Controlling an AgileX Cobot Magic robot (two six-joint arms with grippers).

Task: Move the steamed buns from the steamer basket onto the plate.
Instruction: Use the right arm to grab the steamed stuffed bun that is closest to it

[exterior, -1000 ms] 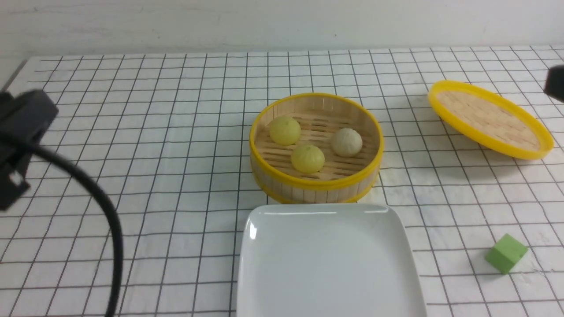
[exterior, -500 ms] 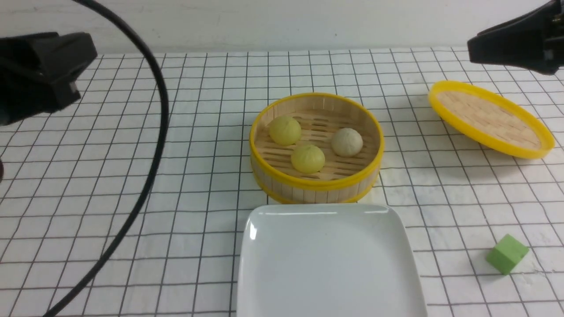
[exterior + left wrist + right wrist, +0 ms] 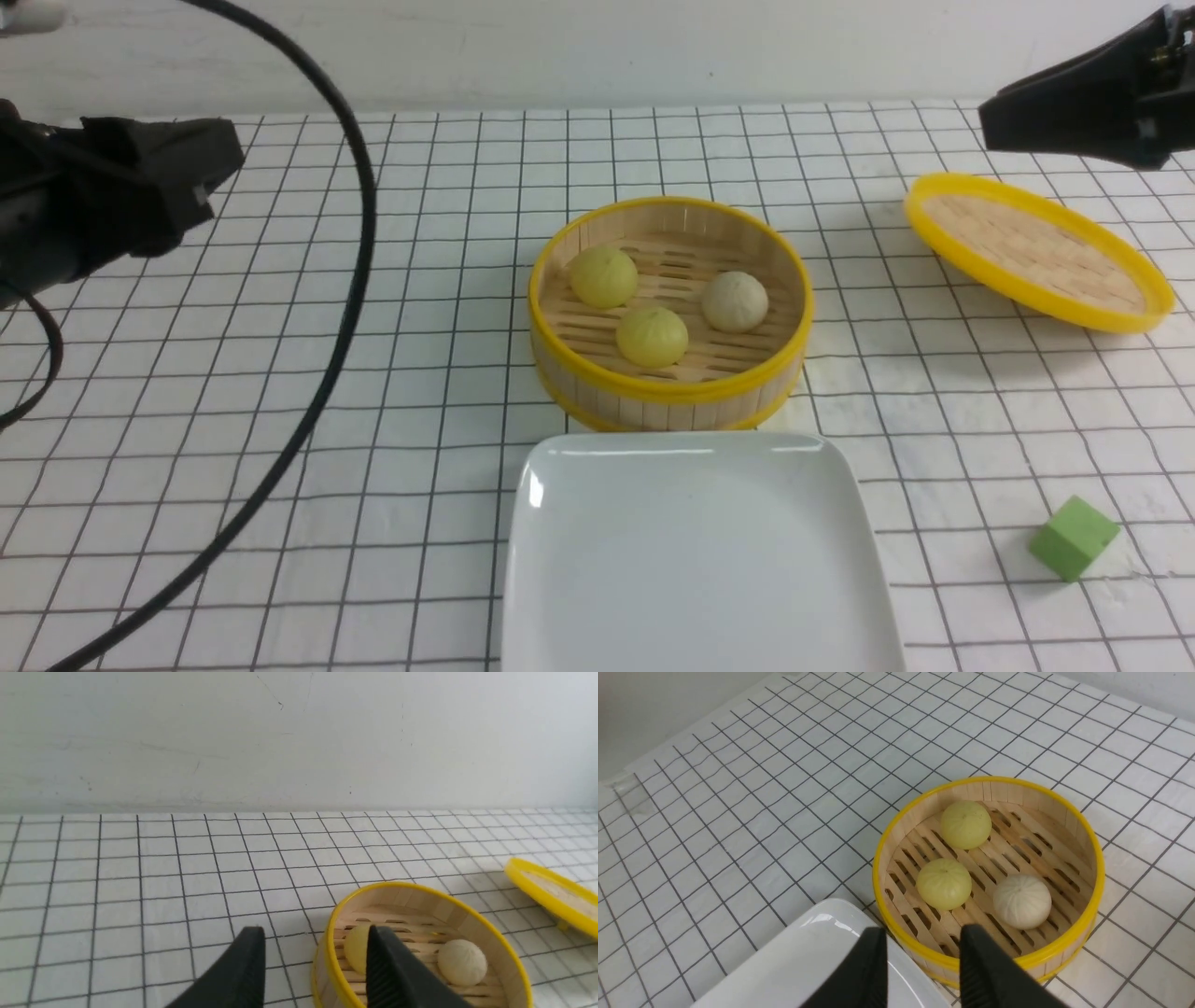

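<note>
Three steamed buns (image 3: 653,336) sit in the steamer basket (image 3: 667,394) at frame centre, with the plate (image 3: 700,560) just below it. The left gripper (image 3: 222,151) at upper left and the right gripper (image 3: 990,121) at upper right are both parted and hold nothing.

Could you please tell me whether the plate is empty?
Empty: the plate is bare, and all three steamed buns sit in the steamer basket.

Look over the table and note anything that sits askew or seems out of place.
The lid lies tilted rather than flat, off to the right of the basket. A green cube sits right of the plate, unrelated to the buns. Nothing is spilled.
</note>
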